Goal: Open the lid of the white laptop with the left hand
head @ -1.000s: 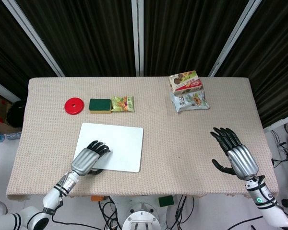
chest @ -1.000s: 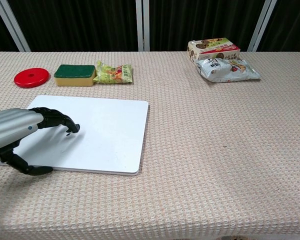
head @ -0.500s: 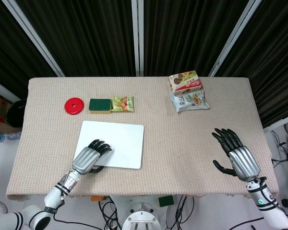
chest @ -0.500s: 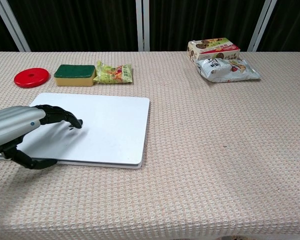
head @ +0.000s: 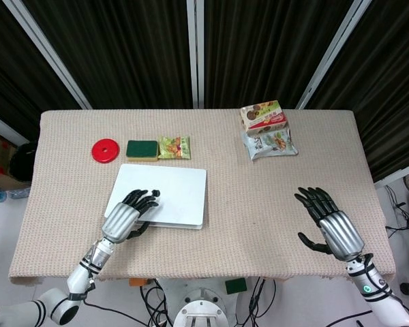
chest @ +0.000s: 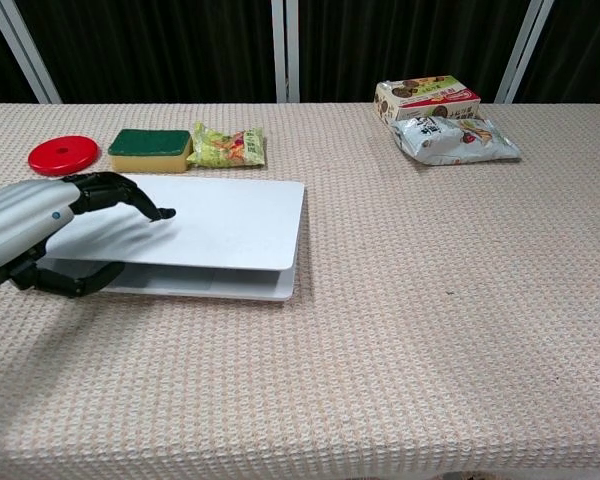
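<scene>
The white laptop (head: 174,194) lies at the table's front left, its lid (chest: 230,220) lifted a little at the near edge so that a gap shows above the base (chest: 210,286). My left hand (head: 126,214) grips the lid's near left corner: its fingers (chest: 130,195) lie on top and its thumb (chest: 65,283) is tucked under the edge. My right hand (head: 330,228) hovers open with its fingers spread near the front right of the table, and it holds nothing. The chest view does not show it.
Behind the laptop sit a red disc (head: 105,150), a green sponge (head: 142,150) and a small snack packet (head: 174,147) in a row. A snack box (head: 264,116) and a bag (head: 269,144) lie at the back right. The beige woven cloth (head: 259,204) covers the table.
The lid's near edge has risen from flat on the base to a shallow angle. My left hand rose with it, thumb now under the edge. The right hand shifted slightly.
</scene>
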Motion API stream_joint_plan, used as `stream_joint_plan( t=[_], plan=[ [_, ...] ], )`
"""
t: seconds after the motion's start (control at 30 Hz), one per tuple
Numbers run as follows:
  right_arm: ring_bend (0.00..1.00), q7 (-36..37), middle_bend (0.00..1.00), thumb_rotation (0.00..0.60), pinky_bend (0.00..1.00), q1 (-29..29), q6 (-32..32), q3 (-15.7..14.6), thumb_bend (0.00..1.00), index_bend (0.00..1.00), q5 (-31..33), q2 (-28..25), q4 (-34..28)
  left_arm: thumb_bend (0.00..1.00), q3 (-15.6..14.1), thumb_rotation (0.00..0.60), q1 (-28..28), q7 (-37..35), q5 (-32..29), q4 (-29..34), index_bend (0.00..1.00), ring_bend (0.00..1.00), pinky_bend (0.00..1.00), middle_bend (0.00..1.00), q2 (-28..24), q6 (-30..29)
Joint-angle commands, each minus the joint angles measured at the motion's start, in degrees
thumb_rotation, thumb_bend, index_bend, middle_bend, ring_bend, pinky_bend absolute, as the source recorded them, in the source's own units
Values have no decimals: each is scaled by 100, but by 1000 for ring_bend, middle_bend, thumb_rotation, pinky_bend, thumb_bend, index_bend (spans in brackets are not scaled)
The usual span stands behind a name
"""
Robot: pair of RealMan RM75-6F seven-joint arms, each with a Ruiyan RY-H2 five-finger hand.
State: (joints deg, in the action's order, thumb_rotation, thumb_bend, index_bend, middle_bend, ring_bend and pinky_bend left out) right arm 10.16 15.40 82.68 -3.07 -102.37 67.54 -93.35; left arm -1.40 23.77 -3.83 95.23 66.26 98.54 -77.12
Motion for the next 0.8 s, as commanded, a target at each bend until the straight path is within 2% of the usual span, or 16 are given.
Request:
stream_joint_plan(
  t=[0.03, 0.1, 0.23, 0.47, 0.8],
  plan=[
    [0, 193, 37, 600, 3, 145, -242, -172, 299, 0, -231, 25, -39, 670, 158, 600, 1, -266, 225, -571, 281, 127, 187, 244, 353, -481],
    [0, 329, 86, 600, 36, 299, -500, -313, 342, 0, -425, 45, -78, 671, 220, 600, 36, -304, 260, -693, 281, 128, 186, 244, 412, -607],
    [0, 150, 102, 600, 55, 666, -1265, -426, 385, 0, -508, 137, -179, 677, 320, 600, 112, -293, 270, -788, 281, 127, 183, 252, 451, -717],
    [0, -644, 60, 600, 0, 1187, -2198, -43, 397, 0, -107, 643, -283, 684, 389, 600, 230, -265, 247, -753, 276, 128, 178, 254, 397, -713],
    [0, -617, 8, 600, 0, 1703, -2767, 234, 428, 0, 276, 1448, 54, 691, 373, 600, 297, -318, 195, -653, 270, 127, 174, 254, 347, -667]
  ],
)
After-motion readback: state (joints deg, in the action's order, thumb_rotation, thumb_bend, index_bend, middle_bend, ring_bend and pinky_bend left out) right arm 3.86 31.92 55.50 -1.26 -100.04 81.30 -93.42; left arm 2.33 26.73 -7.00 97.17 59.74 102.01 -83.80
